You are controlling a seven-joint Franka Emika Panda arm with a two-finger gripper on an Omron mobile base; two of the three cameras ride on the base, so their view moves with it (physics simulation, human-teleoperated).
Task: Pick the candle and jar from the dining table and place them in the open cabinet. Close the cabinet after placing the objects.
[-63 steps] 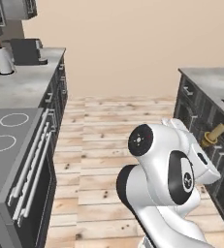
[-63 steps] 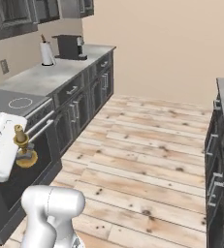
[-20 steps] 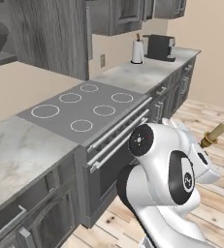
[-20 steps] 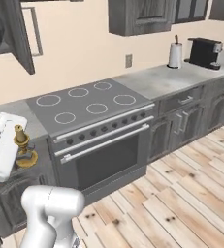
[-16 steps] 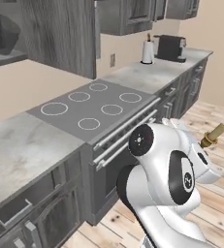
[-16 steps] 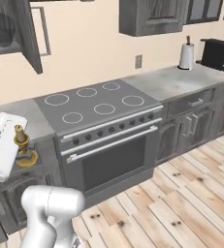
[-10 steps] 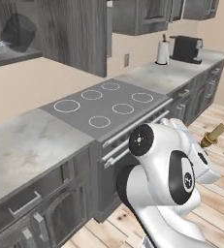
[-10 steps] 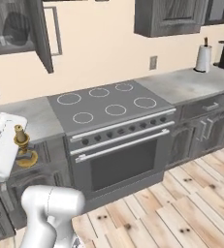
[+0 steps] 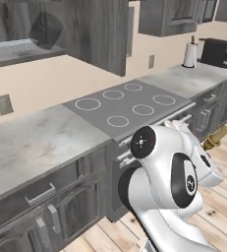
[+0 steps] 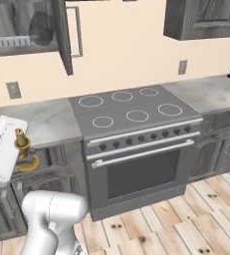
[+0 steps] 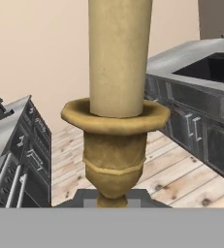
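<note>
The robot's white arm (image 9: 169, 187) is standing folded in front of the stove (image 10: 131, 129), and its gripper (image 10: 12, 149) is clenched on the candle (image 10: 24, 151), carrying it in the air off to the side of the arm's body. In the right base view the golden candle is sitting upright just beside the white hand, its flared round base lowest, hanging in front of the lower cabinet fronts below the marble worktop (image 10: 42, 122). In the left base view the candle (image 9: 216, 138) is poking out sideways from behind the arm's white shell, over the wooden floor (image 9: 223, 187). Up close in the hand view the candle (image 11: 117, 97) is rising straight along the gripper's axis (the fingertips themselves are too hidden at the bottom edge to make out), with the dining table (image 11: 181, 60) and its dark inset sink visible behind it to one side. High on the wall, the cabinet (image 10: 24, 30) is standing open, its panelled door (image 10: 61, 35) swung outward and its inner shelf carrying a clear ridged tray (image 10: 17, 40); a dark rounded shape is sitting behind the tray, though I cannot tell what it is. Farther along the worktop a paper towel roll (image 9: 189, 54) and a dark coffee machine (image 9: 217, 51) are standing near the wall.
</note>
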